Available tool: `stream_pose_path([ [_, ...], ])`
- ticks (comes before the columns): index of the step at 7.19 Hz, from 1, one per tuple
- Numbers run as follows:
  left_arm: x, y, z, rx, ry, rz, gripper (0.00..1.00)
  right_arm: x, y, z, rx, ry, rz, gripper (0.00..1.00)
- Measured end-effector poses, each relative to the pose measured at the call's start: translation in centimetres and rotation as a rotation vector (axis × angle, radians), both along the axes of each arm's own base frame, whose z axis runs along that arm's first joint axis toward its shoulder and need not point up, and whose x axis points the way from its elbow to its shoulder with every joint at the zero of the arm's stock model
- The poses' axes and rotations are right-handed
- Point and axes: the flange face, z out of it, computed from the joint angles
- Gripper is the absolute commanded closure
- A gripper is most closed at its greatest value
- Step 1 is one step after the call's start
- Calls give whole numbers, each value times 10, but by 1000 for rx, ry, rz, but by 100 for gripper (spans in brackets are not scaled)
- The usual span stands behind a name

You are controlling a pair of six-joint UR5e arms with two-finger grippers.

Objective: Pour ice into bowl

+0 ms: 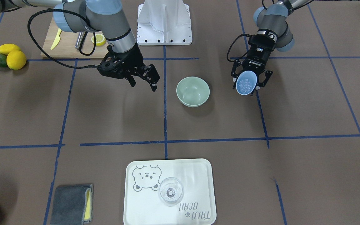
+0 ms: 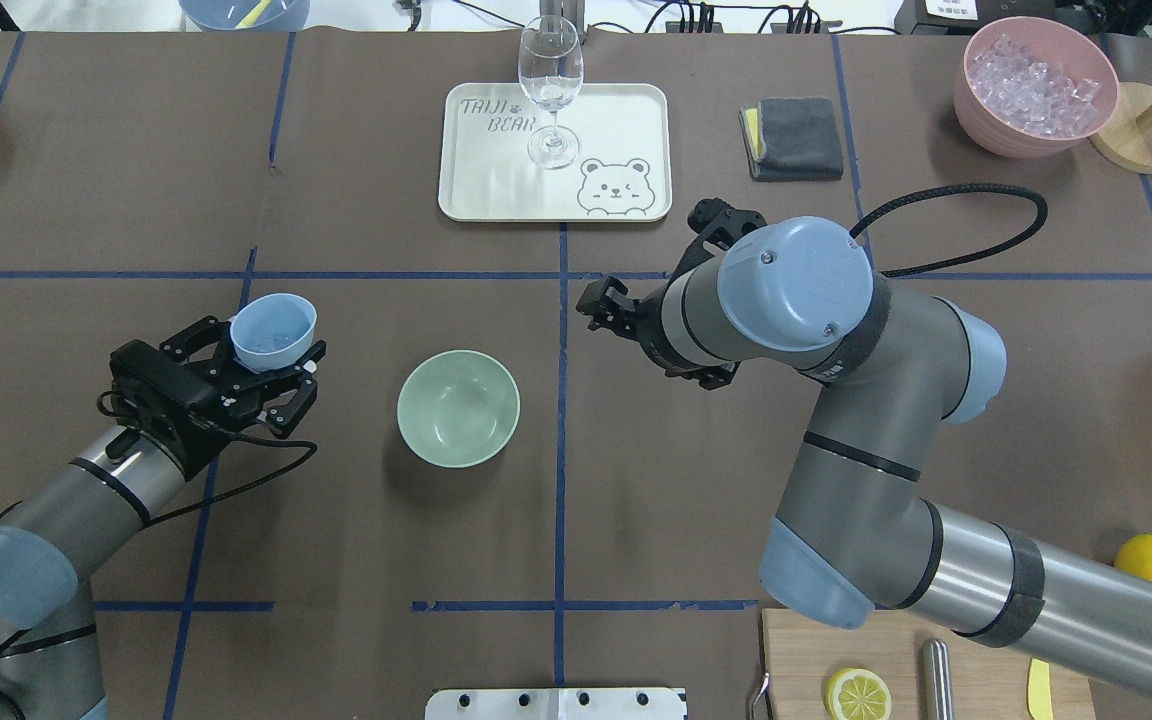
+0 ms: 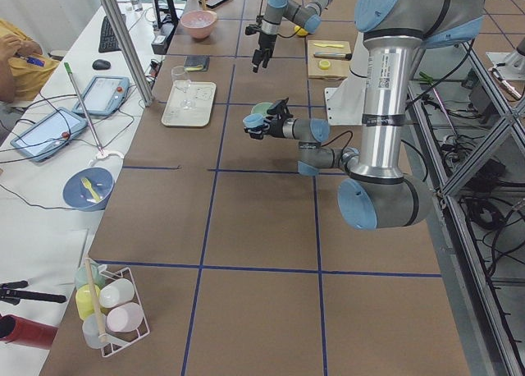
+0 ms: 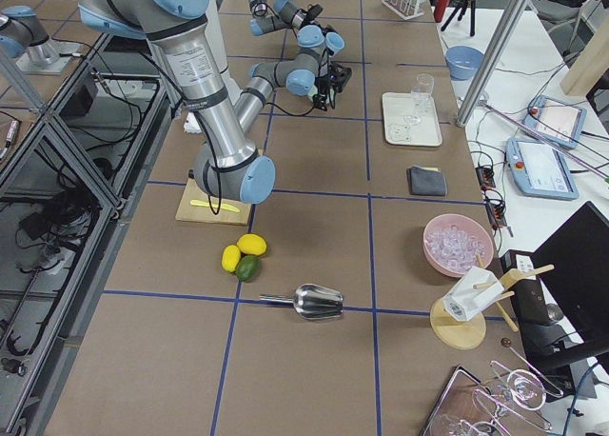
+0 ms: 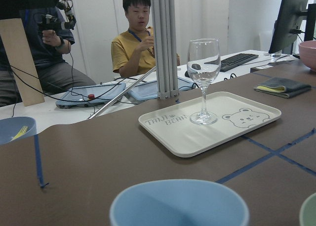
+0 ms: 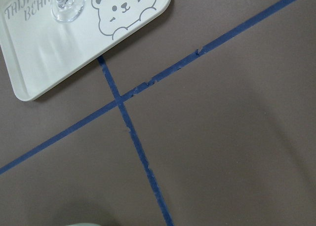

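Left claw is clamped on a pale blue cup, held above the desk to one side of the green bowl and apart from it. Ice lies inside the cup. Right claw hangs on the bowl's other side, fingers apart, gripping nothing.

ice in cup, left of bowl

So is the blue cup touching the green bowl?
Apart. The overhead view shows a strip of bare table between the blue cup, held in the left gripper, and the bowl.
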Motion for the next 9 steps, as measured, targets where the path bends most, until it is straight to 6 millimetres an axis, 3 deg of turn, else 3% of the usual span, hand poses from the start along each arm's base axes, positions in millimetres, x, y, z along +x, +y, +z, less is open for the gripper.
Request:
stream_pose_path([
  [2,17,-1,-14,72,-146,7,100,18,-5,20,-9,20,25,0],
  [5,41,-7,-34,222,-509,3,100,48,-10,42,-20,40,59,0],
  [7,53,-1,-31,304,-655,24,100,71,-8,69,-39,71,79,0],
  [9,60,4,-32,443,-863,47,100,81,-9,77,-45,80,90,0],
])
